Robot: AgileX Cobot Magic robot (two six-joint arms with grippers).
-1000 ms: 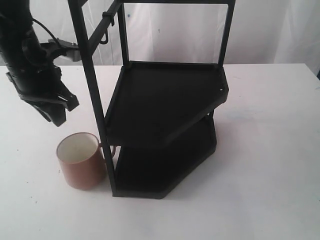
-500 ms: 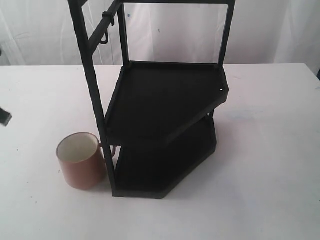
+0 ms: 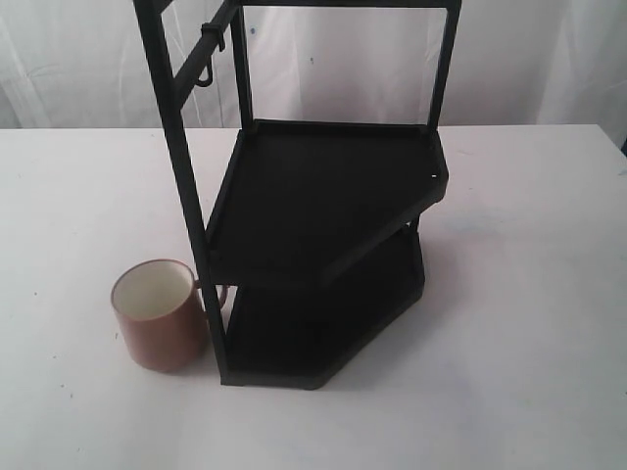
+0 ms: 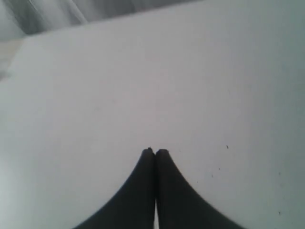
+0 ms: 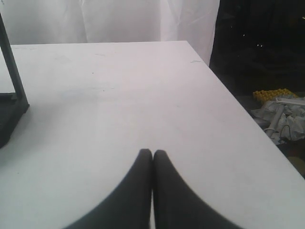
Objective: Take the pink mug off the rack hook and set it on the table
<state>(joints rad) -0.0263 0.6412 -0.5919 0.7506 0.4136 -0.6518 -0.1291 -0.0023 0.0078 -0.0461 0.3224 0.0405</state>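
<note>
The salmon-pink ceramic mug [image 3: 157, 318] with its cream inside stands upright on the broad white surface [image 3: 529, 294], just beside the front post of the tall black two-shelf metal rack [image 3: 323, 196], its loop handle turned toward that post. The small black J-shaped hook [image 3: 204, 78] on the slanted top bar carries nothing. The left gripper [image 4: 155, 151] and right gripper [image 5: 152, 151] each show their jaws pressed together, empty, over bare surface.

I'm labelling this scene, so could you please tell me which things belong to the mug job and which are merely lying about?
Job: pink mug, rack hook, table.
Just there: rack shelves, yellow item and white clutter off the table.
</note>
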